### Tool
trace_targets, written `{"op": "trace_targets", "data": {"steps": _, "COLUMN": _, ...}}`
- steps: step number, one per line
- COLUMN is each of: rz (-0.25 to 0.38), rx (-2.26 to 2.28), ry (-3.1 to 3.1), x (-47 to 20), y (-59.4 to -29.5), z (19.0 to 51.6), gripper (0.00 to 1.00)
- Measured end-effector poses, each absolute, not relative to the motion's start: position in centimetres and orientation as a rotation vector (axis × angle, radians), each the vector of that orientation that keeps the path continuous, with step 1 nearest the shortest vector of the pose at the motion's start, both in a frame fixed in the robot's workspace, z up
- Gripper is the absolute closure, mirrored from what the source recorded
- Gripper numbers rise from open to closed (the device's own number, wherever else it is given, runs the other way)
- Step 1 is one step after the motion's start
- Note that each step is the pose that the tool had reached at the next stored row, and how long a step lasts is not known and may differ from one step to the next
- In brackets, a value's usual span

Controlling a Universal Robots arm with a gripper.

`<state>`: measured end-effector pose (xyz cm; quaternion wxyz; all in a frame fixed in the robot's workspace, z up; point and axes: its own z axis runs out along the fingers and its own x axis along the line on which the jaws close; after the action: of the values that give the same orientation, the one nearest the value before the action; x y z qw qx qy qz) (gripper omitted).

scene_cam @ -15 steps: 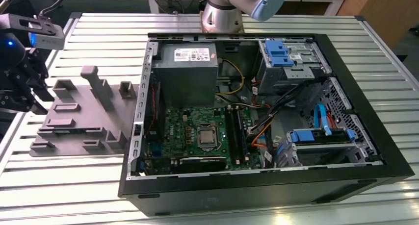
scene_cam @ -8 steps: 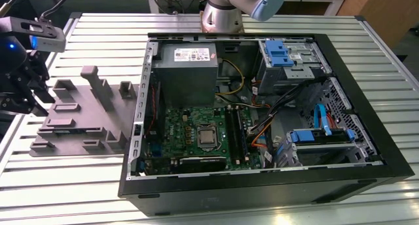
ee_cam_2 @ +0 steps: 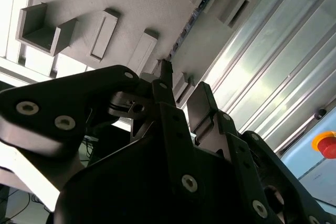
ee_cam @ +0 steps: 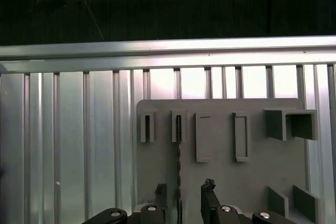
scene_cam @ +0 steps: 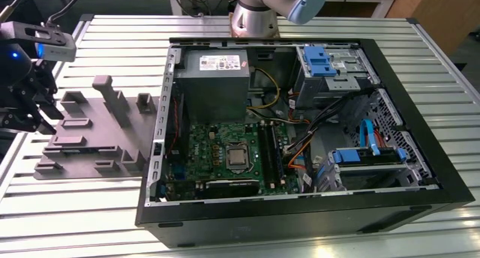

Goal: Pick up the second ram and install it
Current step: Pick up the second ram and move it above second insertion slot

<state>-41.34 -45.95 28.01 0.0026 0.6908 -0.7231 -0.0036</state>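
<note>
Ribbed aluminium worktop under everything. Toward the exterior view's right, a black open-sided computer case with a green circuit board on its floor. Just beside it, on the exterior view's left, a grey plastic fixture plate of upright blocks and slots. At that plate's edge farthest from the case, the black two-fingered end effector. On edge in one narrow slot of the plate, the second ram, a thin dark flat memory stick, not yet lifted.

Possible trouble: a skewed or shallow grip from closing off-centre, then tilting or binding in the slot on the pull; also a fingertip scraping the neighbouring grey block.

Grey arm rooted beyond the case, wrist out over the plate and aimed along the stick. Fingers apart in both wrist views, one either side of the stick's line, clamped on nothing; contact impossible to judge.
</note>
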Motion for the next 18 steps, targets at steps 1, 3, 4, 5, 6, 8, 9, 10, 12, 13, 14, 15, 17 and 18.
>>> {"op": "trace_targets", "data": {"steps": 1, "rz": -0.011, "rx": 2.167, "ry": -2.268, "x": -41.3, "y": -46.0, "z": 28.0, "gripper": 0.61}}
{"op": "trace_targets", "data": {"steps": 3, "rz": -0.011, "rx": 2.167, "ry": -2.268, "x": -41.3, "y": -46.0, "z": 28.0, "gripper": 0.61}}
{"op": "trace_targets", "data": {"steps": 4, "rz": -0.011, "rx": 2.167, "ry": -2.268, "x": -41.3, "y": -46.0, "z": 28.0, "gripper": 0.61}}
{"op": "trace_targets", "data": {"steps": 5, "rz": -0.011, "rx": 2.167, "ry": -2.268, "x": -41.3, "y": -46.0, "z": 27.9, "gripper": 0.61}}
{"op": "trace_targets", "data": {"steps": 6, "rz": -0.011, "rx": 2.167, "ry": -2.268, "x": -41.3, "y": -46.0, "z": 27.9, "gripper": 0.61}}
{"op": "trace_targets", "data": {"steps": 8, "rz": -0.011, "rx": 2.168, "ry": -2.267, "x": -41.3, "y": -46.1, "z": 27.7, "gripper": 0.61}}
{"op": "trace_targets", "data": {"steps": 9, "rz": -0.011, "rx": 2.168, "ry": -2.267, "x": -41.3, "y": -46.1, "z": 27.6, "gripper": 0.61}}
{"op": "trace_targets", "data": {"steps": 10, "rz": -0.011, "rx": 2.169, "ry": -2.266, "x": -41.3, "y": -46.1, "z": 27.5, "gripper": 0.61}}
{"op": "trace_targets", "data": {"steps": 12, "rz": -0.011, "rx": 2.168, "ry": -2.266, "x": -41.3, "y": -46.2, "z": 27.3, "gripper": 0.61}}
{"op": "trace_targets", "data": {"steps": 13, "rz": -0.011, "rx": 2.168, "ry": -2.266, "x": -41.3, "y": -46.2, "z": 27.1, "gripper": 0.61}}
{"op": "trace_targets", "data": {"steps": 14, "rz": -0.012, "rx": 2.169, "ry": -2.267, "x": -41.3, "y": -46.2, "z": 27.0, "gripper": 0.61}}
{"op": "trace_targets", "data": {"steps": 15, "rz": -0.013, "rx": 2.169, "ry": -2.267, "x": -41.3, "y": -46.2, "z": 26.8, "gripper": 0.61}}
{"op": "trace_targets", "data": {"steps": 17, "rz": -0.016, "rx": 2.170, "ry": -2.268, "x": -41.3, "y": -46.3, "z": 26.4, "gripper": 0.61}}
{"op": "trace_targets", "data": {"steps": 18, "rz": -0.016, "rx": 2.170, "ry": -2.268, "x": -41.3, "y": -46.3, "z": 26.3, "gripper": 0.61}}
